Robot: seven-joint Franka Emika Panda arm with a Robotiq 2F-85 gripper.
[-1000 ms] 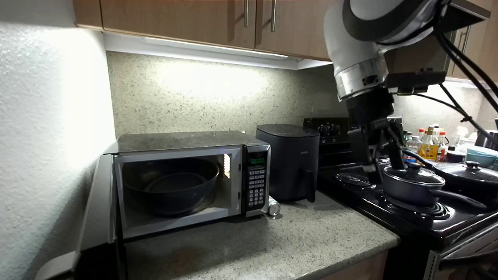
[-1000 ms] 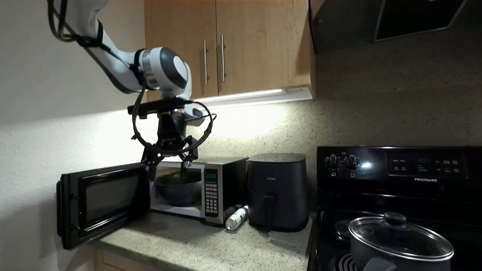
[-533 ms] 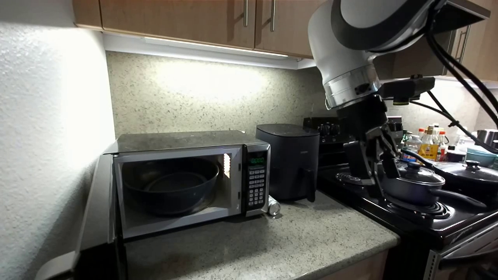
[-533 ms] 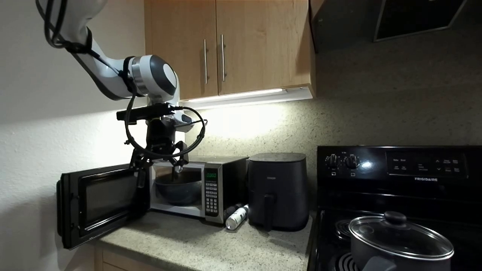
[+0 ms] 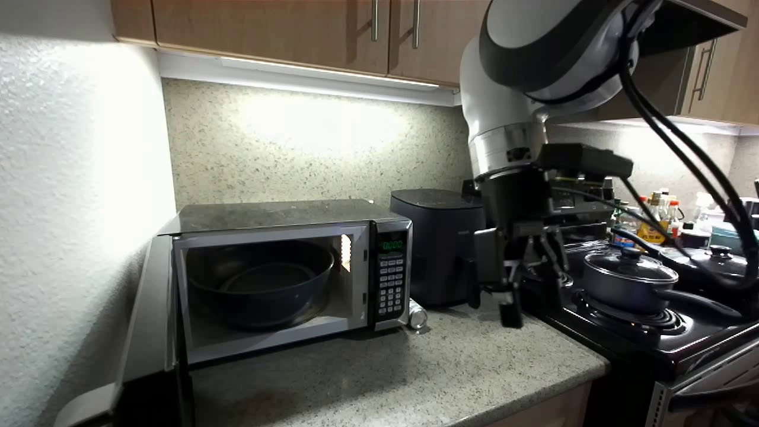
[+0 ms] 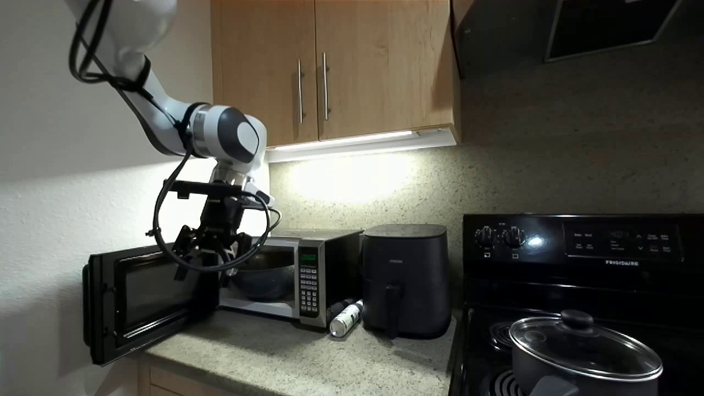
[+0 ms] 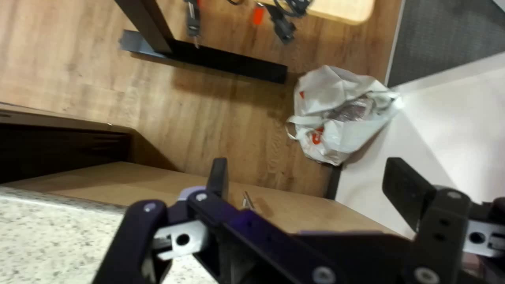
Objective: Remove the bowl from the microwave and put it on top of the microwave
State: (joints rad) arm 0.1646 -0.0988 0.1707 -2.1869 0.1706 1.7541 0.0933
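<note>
Both exterior views show pincer [image 6: 203, 275] spread, bowl [image 5: 267, 301] inside microwave [image 5: 284, 214].

A black air fryer [image 6: 406, 280] stands on the speckled counter [image 6: 385, 366], and just to its left a pale cylinder [image 6: 346, 319] (bottle or can, I can't tell) lies on its side. To the right comes the black stove [image 6: 539, 269], where a lidded saucepan [image 5: 622, 284] sits over a coil burner [image 5: 667, 324] — a second lidded pan [image 5: 714, 263] rests farther right, with a cluster of bottles [image 5: 673, 216] on the far side. Wooden wall cabinets [image 6: 379, 66] with metal bar handles [image 6: 325, 85] hang above, a strip light [image 6: 352, 138] glowing beneath them. Down on the wood floor [image 7: 221, 130], in the wrist view, a crumpled white plastic bag [image 7: 343, 114], marked in red, lies near a dark bar [image 7: 229, 63].
</note>
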